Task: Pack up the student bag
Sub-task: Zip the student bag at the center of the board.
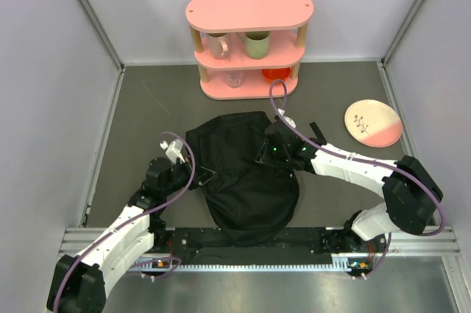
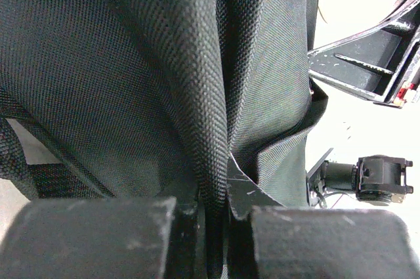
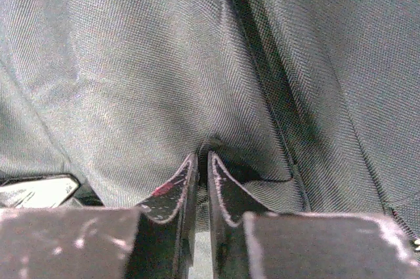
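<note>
- A metal rail point(image 1: 110, 238) runs along the near edge of the surface point(image 1: 147, 107), and both arm bases sit on it.
- The student bag point(image 1: 246, 188) lies just beyond the rail, in the middle between the two arms. It is a slumped heap of black fabric, and its near end reaches the rail.
- The left hand point(image 1: 190, 173) is at the bag's left edge. In the left wrist view its fingers are closed on an upright fold of the woven black cloth, which is pinched tight between them.
- The right hand point(image 1: 269, 152) rests on the bag's upper right part, a little farther back than the left. In the right wrist view its fingers are drawn almost together, with a small pucker of the fabric caught at their tips.
- A round plate point(image 1: 373, 122), cream with a pink segment, lies flat on the surface to the right, well apart from the bag.
- A pink shelf point(image 1: 249, 9) with rounded ends stands at the far wall.
- A pinkish mug point(image 1: 218, 45) and a green mug point(image 1: 256, 45) stand side by side on its middle tier.
- A red-orange item point(image 1: 277, 74) sits on the lowest tier, but its shape cannot be made out.
</note>
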{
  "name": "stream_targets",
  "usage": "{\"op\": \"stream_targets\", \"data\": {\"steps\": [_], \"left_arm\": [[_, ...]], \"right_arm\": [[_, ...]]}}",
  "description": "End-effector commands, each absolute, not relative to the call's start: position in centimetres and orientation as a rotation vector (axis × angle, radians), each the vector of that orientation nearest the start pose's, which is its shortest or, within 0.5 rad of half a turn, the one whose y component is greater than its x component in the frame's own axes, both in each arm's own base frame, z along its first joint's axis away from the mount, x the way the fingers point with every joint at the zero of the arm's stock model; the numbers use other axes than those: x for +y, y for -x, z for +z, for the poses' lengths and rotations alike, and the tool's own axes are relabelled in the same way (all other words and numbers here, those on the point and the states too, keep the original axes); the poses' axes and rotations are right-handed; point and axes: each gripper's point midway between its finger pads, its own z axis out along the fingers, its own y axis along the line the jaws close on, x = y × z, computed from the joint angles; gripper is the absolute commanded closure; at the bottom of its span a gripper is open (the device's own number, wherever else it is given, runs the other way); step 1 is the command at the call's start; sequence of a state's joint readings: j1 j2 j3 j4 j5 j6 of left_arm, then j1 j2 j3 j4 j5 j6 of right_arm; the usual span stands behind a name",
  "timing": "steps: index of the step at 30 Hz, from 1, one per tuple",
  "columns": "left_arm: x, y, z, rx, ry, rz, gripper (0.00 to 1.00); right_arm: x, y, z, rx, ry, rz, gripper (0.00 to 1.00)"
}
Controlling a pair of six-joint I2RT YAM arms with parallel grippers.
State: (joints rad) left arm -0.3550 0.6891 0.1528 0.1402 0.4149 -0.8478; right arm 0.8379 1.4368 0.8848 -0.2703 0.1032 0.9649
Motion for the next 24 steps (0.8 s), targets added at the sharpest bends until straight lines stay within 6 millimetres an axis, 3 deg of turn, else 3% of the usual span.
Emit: {"op": "stream_targets", "data": {"steps": [1,5,11,17,24], "left_arm": [[-18.2,-21.7,13.1,1.950,0.179,-1.189,1.00],[-18.3,-21.6,13.1,1.950,0.175,-1.191,1.00],[-18.2,-21.6,13.2,1.947,0.173,-1.189,1.00],[-18.1,-21.6,13.4,1.945,0.165,-1.179,1.00],[-17.9,-21.8,13.5,1.941,0.170,-1.157,1.00]], "right_arm": [[30.1,-22.9,9.7,2.548,-0.179,0.708,0.98],[30.1,-23.2,10.3,2.519,-0.173,0.721,1.00],[28.9,-25.2,13.1,2.377,-0.172,0.679,1.00],[26.6,-27.0,12.5,2.349,-0.220,0.592,1.00],[24.0,-27.5,11.8,2.313,-0.270,0.506,1.00]]}}
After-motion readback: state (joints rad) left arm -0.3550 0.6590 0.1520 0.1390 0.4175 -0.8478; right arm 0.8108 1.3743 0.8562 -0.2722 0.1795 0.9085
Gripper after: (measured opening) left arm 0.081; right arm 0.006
